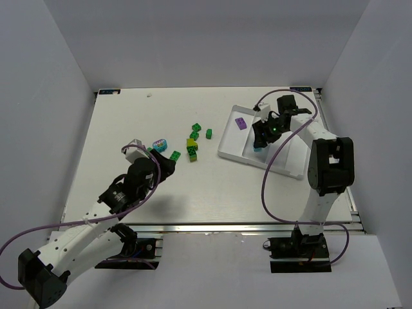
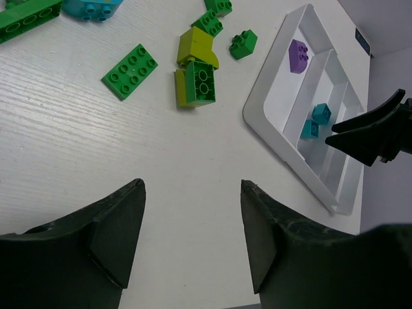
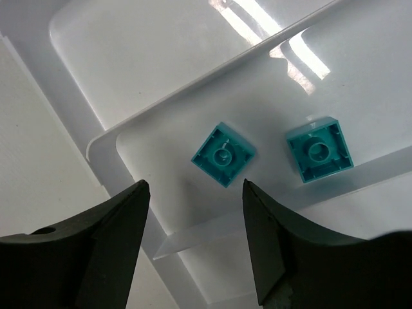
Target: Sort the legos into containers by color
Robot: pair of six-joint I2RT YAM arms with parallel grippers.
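Left fingers and right fingers both gape wide, empty. Two teal legos lie in the tray's middle compartment, near the surface's far right corner. The green and yellow-green bricks touch mid-surface, so one pick could grab both colors.

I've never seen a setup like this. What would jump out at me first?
Probably the loose bricks in bright green, yellow-green and teal, scattered in the middle of the table, with the left gripper open near them. Next, the white tray on the right: one purple brick lies in its left compartment, and two teal bricks sit in the middle one, below the open right gripper.
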